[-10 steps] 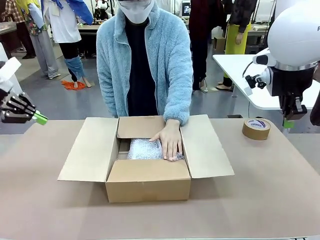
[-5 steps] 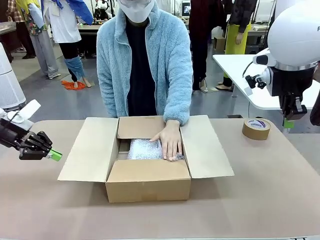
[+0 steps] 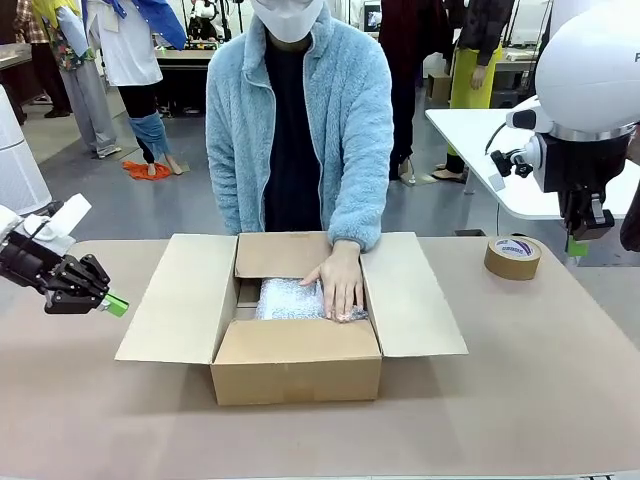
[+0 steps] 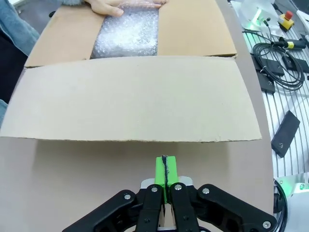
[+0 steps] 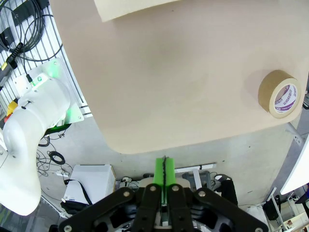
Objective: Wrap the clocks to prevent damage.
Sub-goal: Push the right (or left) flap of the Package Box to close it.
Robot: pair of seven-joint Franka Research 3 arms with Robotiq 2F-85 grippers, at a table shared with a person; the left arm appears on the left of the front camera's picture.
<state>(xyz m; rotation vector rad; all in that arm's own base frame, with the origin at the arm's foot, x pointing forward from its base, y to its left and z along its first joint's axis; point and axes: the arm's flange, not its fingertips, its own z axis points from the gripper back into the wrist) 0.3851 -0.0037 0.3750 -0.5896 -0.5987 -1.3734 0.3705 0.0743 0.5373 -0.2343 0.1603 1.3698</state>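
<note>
Looking at it from the left side first: the left gripper [image 3: 108,303] hangs low over the table [image 3: 60,400], just beside the outer edge of the left flap [image 3: 180,300] and pointed toward it. In its wrist view the green pads [image 4: 161,172] are pressed flat together with nothing between them, so it's clenched and empty.

Next over is the cardboard box [image 3: 296,372], sitting mid-table with its left and right flaps folded open and the front and back ones folded in. Inside, on the box floor, is the bubble-wrapped bundle [image 3: 288,298]. I'm guessing that's the clocks, but you can't make out anything through the wrap. The person's hand [image 3: 340,282] lies flat on the bundle's right part, pressing it down. The right flap [image 3: 410,295] lies spread open like the left one.

Further right, the tape roll [image 3: 512,257] sits on the table, well apart from the box. The right gripper [image 3: 577,246] is up off the table past the roll, near the far right edge. Its pads are shut tight too and it's carrying nothing.

My read: the wrapping looks done and this is the settle-it-in-the-box stage, with closing up already started. If the left arm is meant to help, the next move is probably getting under or against that left flap to fold it over. That needs the hand out of the box first, or the flap comes down on it. The tape would come after that.
</note>
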